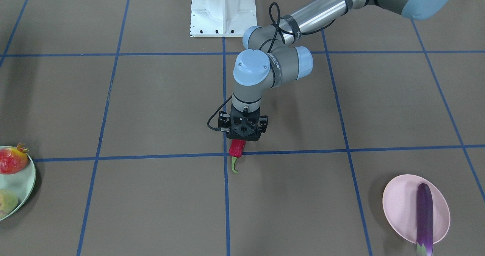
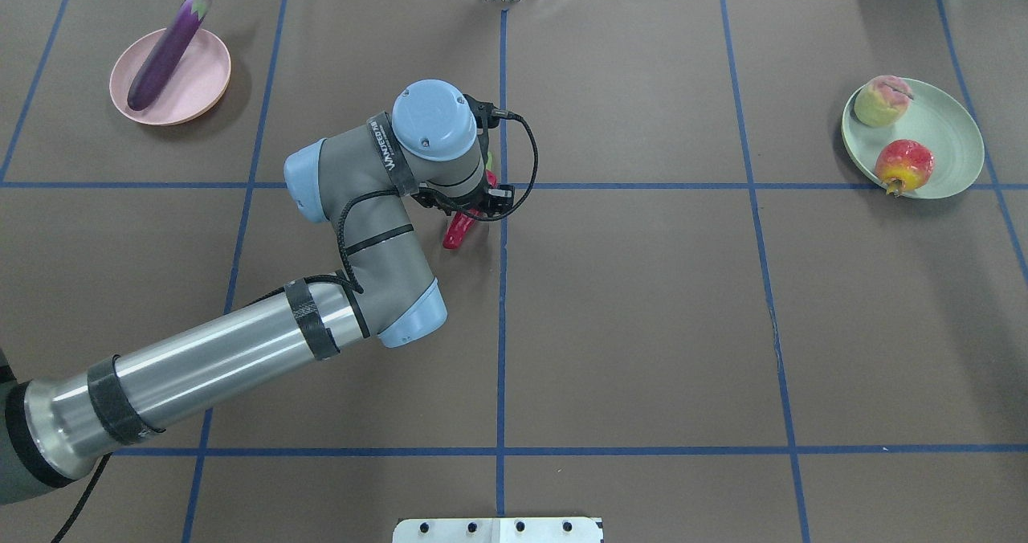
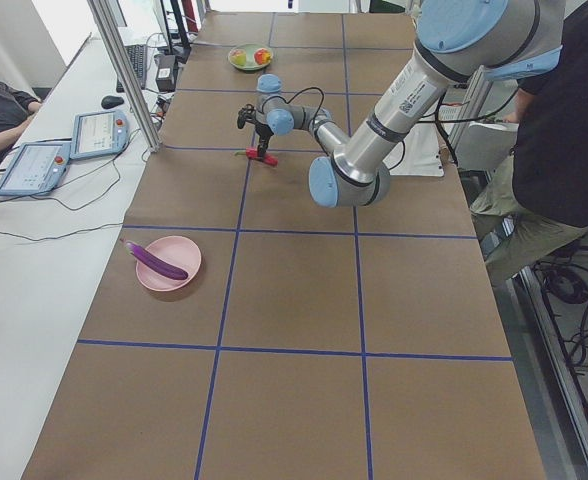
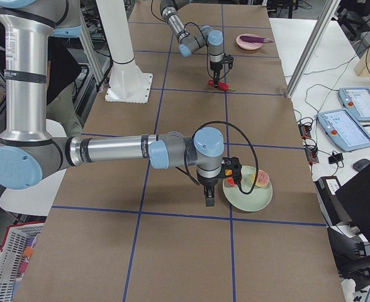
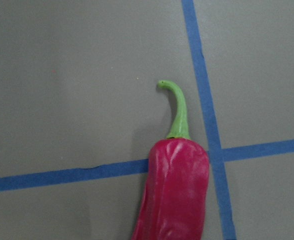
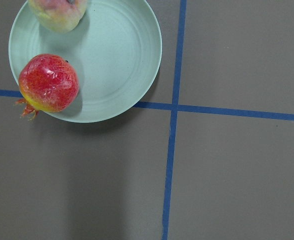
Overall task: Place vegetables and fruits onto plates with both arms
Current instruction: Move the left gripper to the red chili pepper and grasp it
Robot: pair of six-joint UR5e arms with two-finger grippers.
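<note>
My left gripper (image 1: 243, 138) points straight down over the red chili (image 1: 237, 149) at a blue tape crossing mid-table; its fingers are hidden, so I cannot tell open from shut. The left wrist view shows the chili (image 5: 174, 195) with its green stem on the table. The purple eggplant (image 2: 165, 57) lies across the pink plate (image 2: 201, 85). The pomegranate (image 2: 903, 165) and peach (image 2: 881, 101) sit on the mint green plate (image 2: 952, 137). My right gripper (image 4: 208, 201) shows only in the exterior right view, beside that plate; I cannot tell its state.
The white base mount (image 1: 222, 10) stands at the table's robot edge. Tablets (image 3: 94, 135) and cables lie on a side bench. A person (image 3: 564, 130) stands by the left arm's base. Blue tape lines grid the brown table.
</note>
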